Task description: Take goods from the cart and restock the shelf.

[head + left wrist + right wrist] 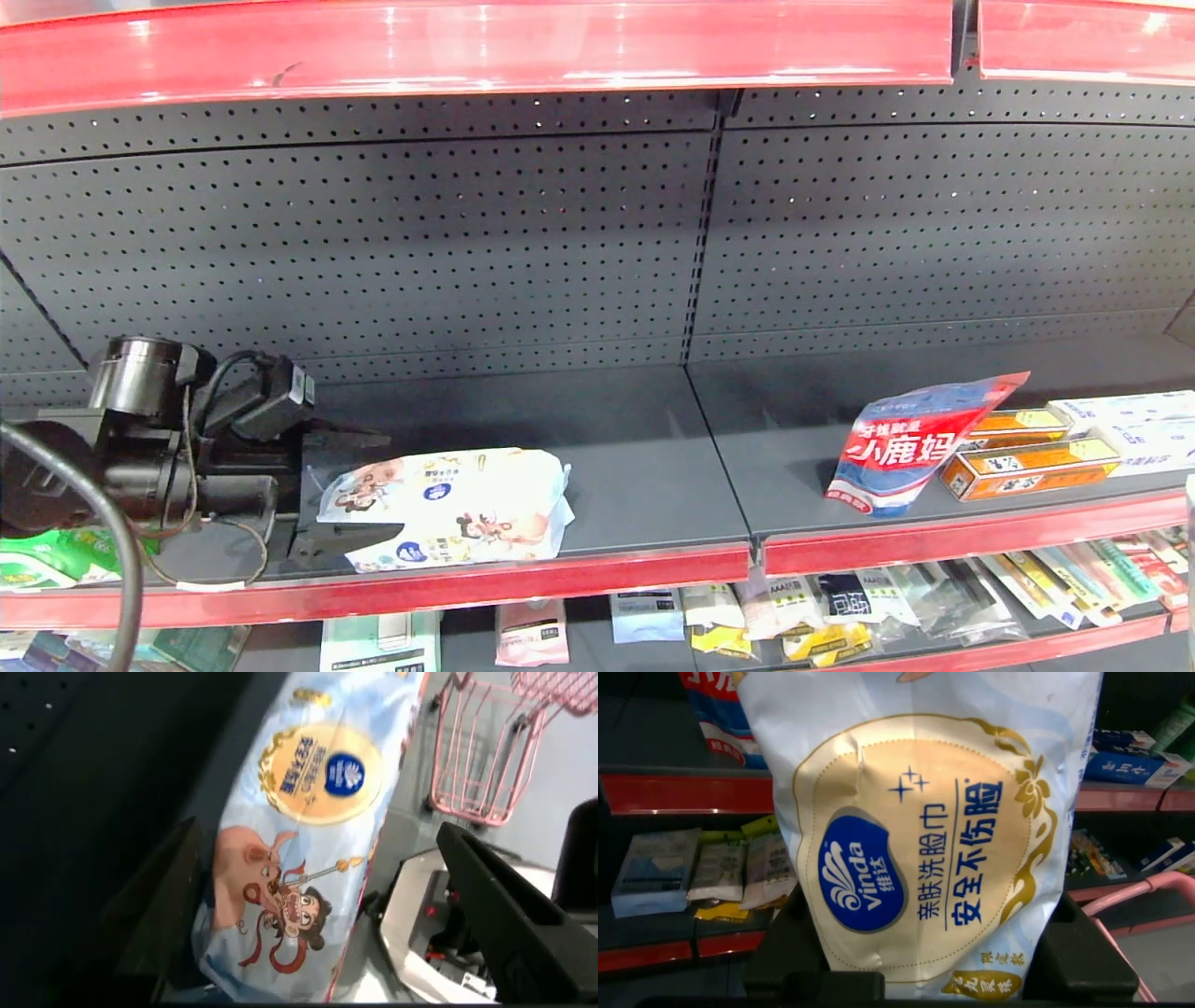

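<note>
tissue pack point(448, 509) lies flat on the grey shelf point(635, 467), close to its red front edge, on the left half. the left gripper point(373, 485) sits at the pack's left end with its jaws spread, one finger on each side of the pack. in the left wrist view one finger point(505, 915) stands clearly apart from the wrapper, so the pack is not being squeezed. a green packet point(47, 555) lies at the shelf's far left edge, beside the arm.

the right gripper point(934, 952) is clamped on a second pack point(924, 831), white with a gold oval and a blue badge. its dark fingers point(789, 952) press against both sides of the pack. it holds this pack in front of the shelving.

the pink cart point(476, 756) stands off the shelf, well apart from the tissue pack.

on the right half of the shelf a red pouch point(910, 443) leans tilted against two orange boxes point(1027, 467). white boxes point(1130, 420) are just to the right of those. small packets point(840, 607) crowd the tier below.
</note>
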Motion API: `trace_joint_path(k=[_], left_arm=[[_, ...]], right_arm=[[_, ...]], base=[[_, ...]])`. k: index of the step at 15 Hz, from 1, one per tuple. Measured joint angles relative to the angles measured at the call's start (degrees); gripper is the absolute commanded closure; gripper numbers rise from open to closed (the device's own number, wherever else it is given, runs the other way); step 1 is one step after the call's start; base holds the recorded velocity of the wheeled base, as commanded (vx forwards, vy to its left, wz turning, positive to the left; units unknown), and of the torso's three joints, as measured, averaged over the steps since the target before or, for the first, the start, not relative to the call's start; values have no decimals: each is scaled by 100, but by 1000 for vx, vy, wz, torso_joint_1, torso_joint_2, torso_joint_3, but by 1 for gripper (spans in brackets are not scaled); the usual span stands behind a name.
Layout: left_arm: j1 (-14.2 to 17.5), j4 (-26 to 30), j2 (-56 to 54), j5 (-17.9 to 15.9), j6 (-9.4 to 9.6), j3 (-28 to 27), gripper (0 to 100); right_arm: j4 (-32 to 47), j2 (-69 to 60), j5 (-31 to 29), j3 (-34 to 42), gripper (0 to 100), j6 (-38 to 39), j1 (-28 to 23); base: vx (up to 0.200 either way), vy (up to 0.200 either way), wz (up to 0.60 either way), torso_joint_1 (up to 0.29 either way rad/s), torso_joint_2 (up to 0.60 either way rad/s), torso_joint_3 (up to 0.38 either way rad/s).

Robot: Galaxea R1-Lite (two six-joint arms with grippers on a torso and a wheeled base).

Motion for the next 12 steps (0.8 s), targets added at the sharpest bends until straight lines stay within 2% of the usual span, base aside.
trace_joint_path(k=[1,2,3,4,5,6,7,8,9,10,12], left_arm=[[0,-132,-141,9,-419,-9,0],[5,-263,-238,33,-580,-18,0],[41,-560,-308,151,-881,-9,0],[105,-1085,-345,477,-1426,4,0],[154,-1624,-362,1076,-2021,24,0],[171,-2185,-373,1815,-2558,52,0],[149,-2611,-375,2582,-2914,94,0],[110,-2995,-383,3365,-3209,163,0],[61,-3359,-405,3835,-3482,276,0],[6,-3461,-483,3888,-3660,422,0],[-44,-3460,-905,3591,-3827,827,0]], right_arm=[[0,0,9,0,100,-2,0],[0,0,11,0,100,0,-2],[0,0,13,0,100,5,0],[0,0,17,0,100,5,-2],[0,0,17,0,100,6,0],[2,0,13,-16,100,6,-2],[0,0,-5,-55,100,5,-2],[17,0,-16,-140,100,2,-2],[30,5,-2,-265,100,-5,-4],[55,18,28,-389,100,-22,-9],[60,162,156,-611,100,-44,27]], base=[[0,0,0,0,0,0],[0,0,0,0,0,0],[0,0,0,0,0,0],[0,0,0,0,0,0],[0,0,0,0,0,0],[0,0,0,0,0,0],[0,0,0,0,0,0],[0,0,0,0,0,0],[0,0,0,0,0,0],[0,0,0,0,0,0],[0,0,0,0,0,0]])
